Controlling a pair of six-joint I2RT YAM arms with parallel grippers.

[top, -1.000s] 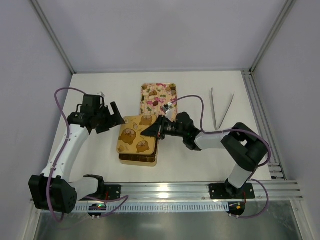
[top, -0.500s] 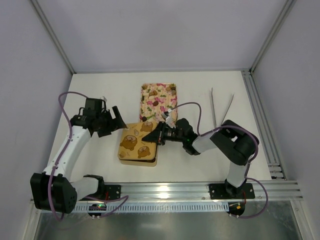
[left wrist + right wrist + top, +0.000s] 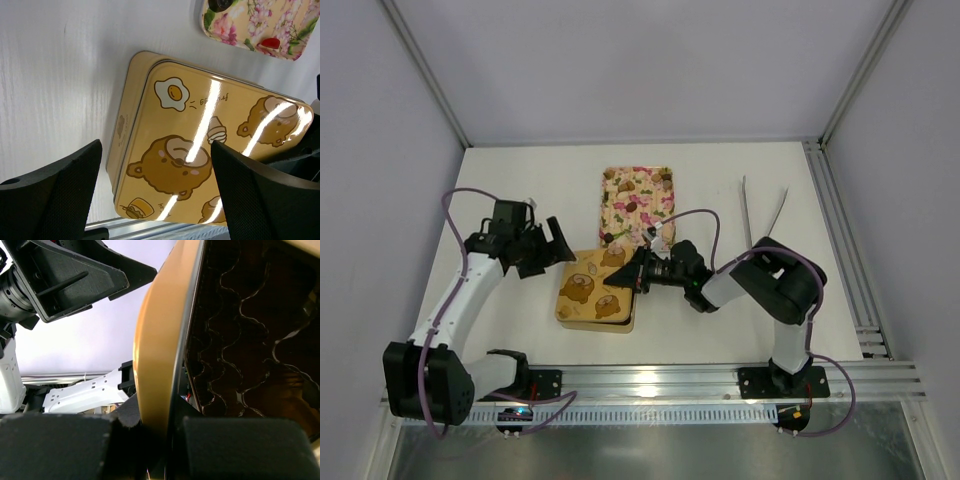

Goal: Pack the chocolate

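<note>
- Top external view: a white table (image 3: pixel 520 190) is seen, with bare surface left of the box and between the tray and a pair of metal tongs (image 3: pixel 763 215) at the right.
- A square gold tin box (image 3: pixel 121 131) is set near the arm bases. Its bear-printed lid (image 3: pixel 595 288) is held tilted over the base, so the brown cells are mostly covered.
- A rectangular pink flower-patterned tray (image 3: pixel 606 205) is placed just beyond the box, its long axis pointing away from the bases.
- The right gripper (image 3: pixel 628 274) is clamped on the lid's right rim. The left gripper (image 3: pixel 550 252) is spread wide with nothing in it, just beside the box's left corner.
- The chocolate (image 3: pixel 628 186), small brown pieces, is seen on the tray, beyond both grippers and nearer the right one. The lid is judged to need clearing first.
</note>
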